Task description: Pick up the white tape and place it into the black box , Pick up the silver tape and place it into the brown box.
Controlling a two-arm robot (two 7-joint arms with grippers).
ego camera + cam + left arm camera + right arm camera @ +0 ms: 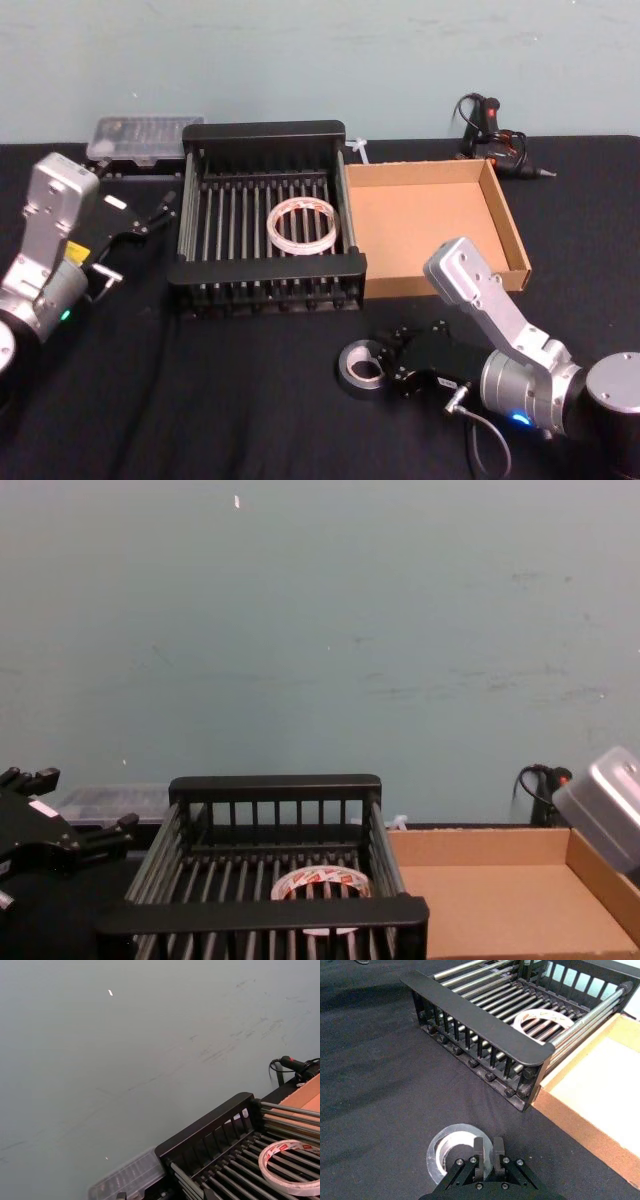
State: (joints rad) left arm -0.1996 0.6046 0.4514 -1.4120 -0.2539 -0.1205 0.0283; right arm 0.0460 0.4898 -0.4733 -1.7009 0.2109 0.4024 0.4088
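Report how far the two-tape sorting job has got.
Done: the white tape lies inside the black box. In hand: the right hand is closed on the wall of the silver tape, which sits on the table. Left: moving it into the brown box. The left hand waits open beside the black box.

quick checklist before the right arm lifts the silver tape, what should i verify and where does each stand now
1. White tape already in the black box: ok, it lies flat on the slats.
2. Right gripper on the silver tape: ok, its fingers are pinched on the roll's near wall, one inside the hole, one outside.
3. Silver tape off the table: not ok, it lies flat on the black cloth in front of the black box.
4. Brown box free to receive it: ok, its floor is bare.
5. Left gripper out of the way: ok, it is open at the black box's left side, away from the path.
6. Grip firmness: cannot tell.
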